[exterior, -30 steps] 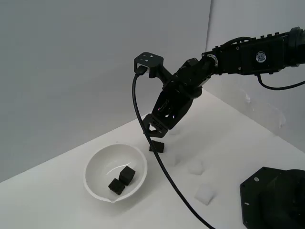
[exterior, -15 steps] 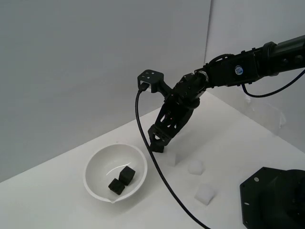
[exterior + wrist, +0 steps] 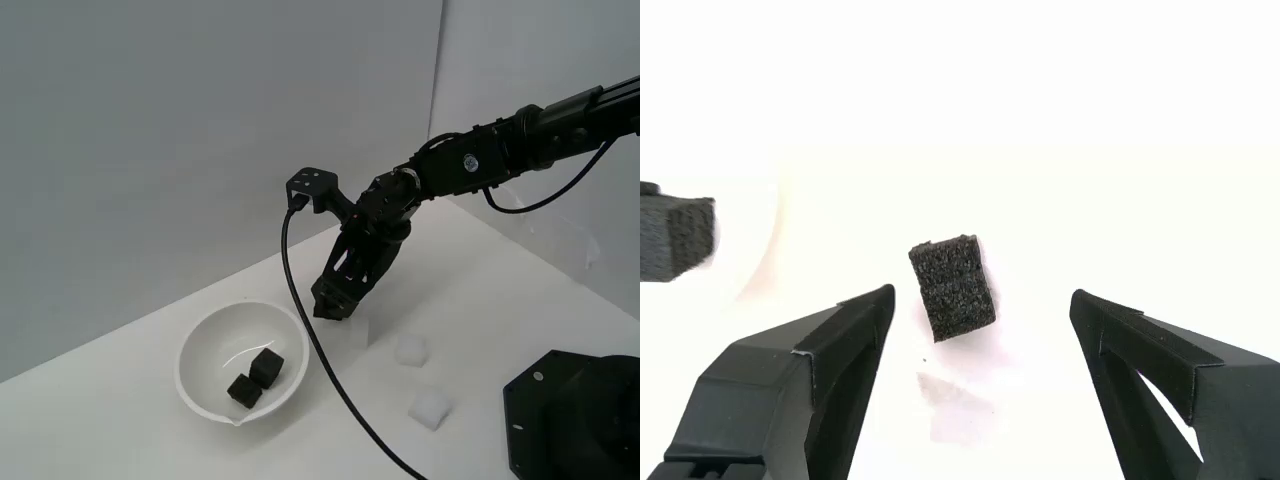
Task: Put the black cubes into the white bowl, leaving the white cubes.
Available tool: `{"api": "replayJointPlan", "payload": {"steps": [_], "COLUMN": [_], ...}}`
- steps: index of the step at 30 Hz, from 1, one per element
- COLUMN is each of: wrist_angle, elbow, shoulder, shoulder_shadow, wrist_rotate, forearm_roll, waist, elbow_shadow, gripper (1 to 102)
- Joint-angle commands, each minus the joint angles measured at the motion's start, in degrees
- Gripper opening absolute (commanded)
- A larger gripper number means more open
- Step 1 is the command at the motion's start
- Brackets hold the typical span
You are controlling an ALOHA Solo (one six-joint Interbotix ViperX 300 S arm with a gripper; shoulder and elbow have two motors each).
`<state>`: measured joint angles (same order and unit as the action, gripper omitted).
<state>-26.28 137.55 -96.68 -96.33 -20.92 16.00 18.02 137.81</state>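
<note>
The white bowl [image 3: 205, 345] stands at the exterior view's left and holds two black cubes [image 3: 267, 366] [image 3: 244, 390]. My gripper [image 3: 330, 304] is down at the table just beside the bowl's rim. In the wrist view the gripper [image 3: 980, 298] is open, with a third black cube [image 3: 952, 288] lying between its fingers [image 3: 830, 350] and touching neither. In the exterior view that cube is hidden by the gripper. Three white cubes show on the table [image 3: 356, 331] [image 3: 410, 350] [image 3: 430, 408]. A black cube in the bowl shows at the wrist view's edge [image 3: 675, 238].
A black cable [image 3: 330, 370] hangs from the wrist and trails across the table past the bowl. The arm's black base [image 3: 575, 420] fills the exterior view's lower right corner. A grey wall stands behind the table.
The arm has lowered and moved slightly toward the bowl. The gripper now straddles the black cube that lay in the open beside the bowl.
</note>
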Motion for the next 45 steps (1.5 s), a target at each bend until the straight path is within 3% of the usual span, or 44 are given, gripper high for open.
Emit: {"api": "replayJointPlan", "payload": {"steps": [1,25,27,31,35,38,42,45], "wrist_angle": [-0.1,1.9,1.8,1.8,1.8,1.6,1.1,-1.1], "elbow": [-0.3,-0.4,-0.4,-0.4,-0.3,-0.2,-0.3,-0.3], "shoulder": [-0.5,3.0,2.8,2.5,1.8,1.1,-0.4,-2.5], "shoulder_shadow": [-0.7,2.7,2.6,2.2,1.6,0.9,-0.7,-3.0], "wrist_rotate": [-0.9,-0.9,-0.9,-0.9,-0.9,-0.9,-0.9,-0.9], "forearm_roll": [0.8,1.4,1.4,1.4,1.4,1.2,1.1,0.7], "waist": [0.7,2.6,2.7,2.9,2.9,2.9,1.3,-1.1], "elbow_shadow": [-0.6,-0.7,-0.7,-0.7,-0.6,-0.6,-0.5,-0.7], "gripper": [100,98,87,38,26,5,3,3]}}
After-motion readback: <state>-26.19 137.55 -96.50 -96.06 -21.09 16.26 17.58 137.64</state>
